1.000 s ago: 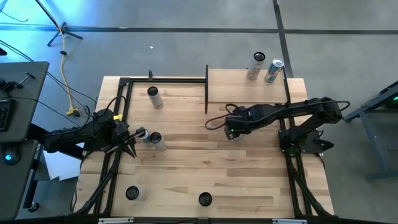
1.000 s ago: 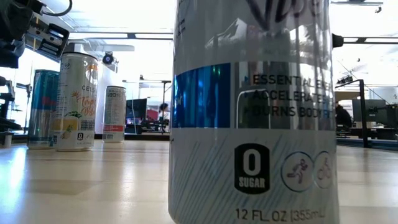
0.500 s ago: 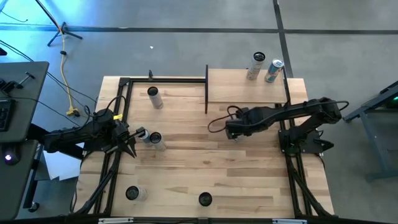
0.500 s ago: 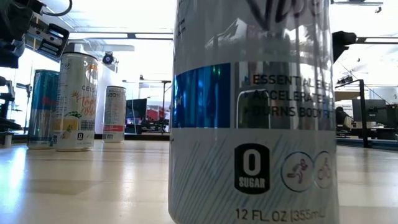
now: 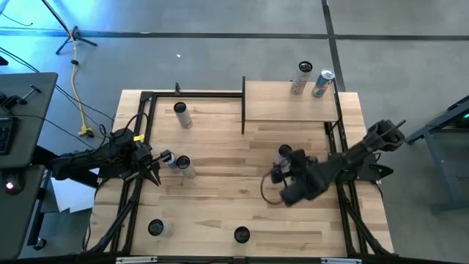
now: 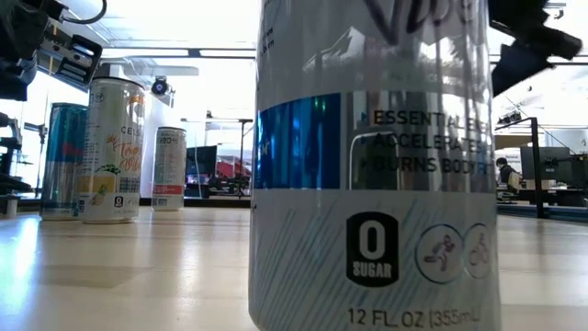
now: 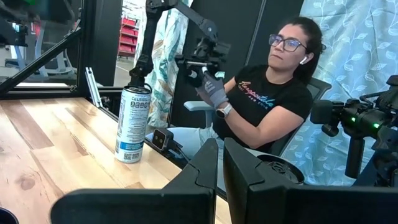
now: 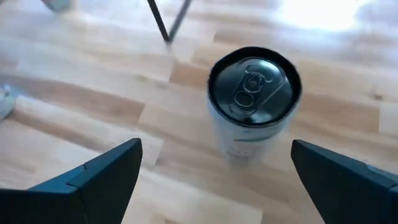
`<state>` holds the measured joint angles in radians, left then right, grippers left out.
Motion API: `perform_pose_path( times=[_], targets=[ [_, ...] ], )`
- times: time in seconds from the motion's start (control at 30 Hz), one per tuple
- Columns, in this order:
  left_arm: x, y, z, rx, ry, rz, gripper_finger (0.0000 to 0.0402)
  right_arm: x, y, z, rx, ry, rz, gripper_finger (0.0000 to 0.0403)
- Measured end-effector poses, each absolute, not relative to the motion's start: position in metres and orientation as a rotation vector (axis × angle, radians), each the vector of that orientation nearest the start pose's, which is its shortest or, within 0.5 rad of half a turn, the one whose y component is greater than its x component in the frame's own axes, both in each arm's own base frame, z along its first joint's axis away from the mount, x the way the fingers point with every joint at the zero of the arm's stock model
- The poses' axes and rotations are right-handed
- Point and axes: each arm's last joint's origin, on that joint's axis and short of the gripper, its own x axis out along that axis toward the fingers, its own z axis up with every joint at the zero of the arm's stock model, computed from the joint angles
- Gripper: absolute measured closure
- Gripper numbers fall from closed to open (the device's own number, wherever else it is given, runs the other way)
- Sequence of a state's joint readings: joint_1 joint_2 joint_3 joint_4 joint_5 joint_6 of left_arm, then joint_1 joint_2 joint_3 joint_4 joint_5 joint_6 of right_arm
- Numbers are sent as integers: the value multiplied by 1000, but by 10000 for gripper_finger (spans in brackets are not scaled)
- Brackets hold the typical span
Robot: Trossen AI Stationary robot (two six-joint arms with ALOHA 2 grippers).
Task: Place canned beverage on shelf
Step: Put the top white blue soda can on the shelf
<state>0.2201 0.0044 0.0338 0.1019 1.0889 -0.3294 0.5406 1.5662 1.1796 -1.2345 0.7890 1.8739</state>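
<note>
above a black-topped can [image 8: 254, 84], right pincer [image 8: 214, 177] gapes wide; next descend and grip. left pincer [image 7: 219, 163] waits closed.

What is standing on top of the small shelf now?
Two cans stand upright near the far edge of the shelf. The rest of its board shows bare; beneath it is hidden.
</note>
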Motion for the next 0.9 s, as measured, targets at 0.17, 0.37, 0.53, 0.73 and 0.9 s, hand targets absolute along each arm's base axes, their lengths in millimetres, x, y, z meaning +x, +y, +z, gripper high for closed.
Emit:
perform_pose_path(
  times=[0.17,0.37,0.53,0.73,0.9],
  targets=[
    [83,-8,182,-226,36,-875,398,226,130,214,546,437,-1130,5],
    [83,-8,182,-225,36,-875,398,221,131,197,440,370,-1120,5],
    [83,-8,182,-225,36,-875,398,221,125,192,410,342,-1127,5],
    [83,-8,182,-225,36,-875,398,222,114,181,447,360,-1179,5],
    [83,-8,182,-225,36,-875,398,221,111,179,451,309,-1186,6]
  ],
)
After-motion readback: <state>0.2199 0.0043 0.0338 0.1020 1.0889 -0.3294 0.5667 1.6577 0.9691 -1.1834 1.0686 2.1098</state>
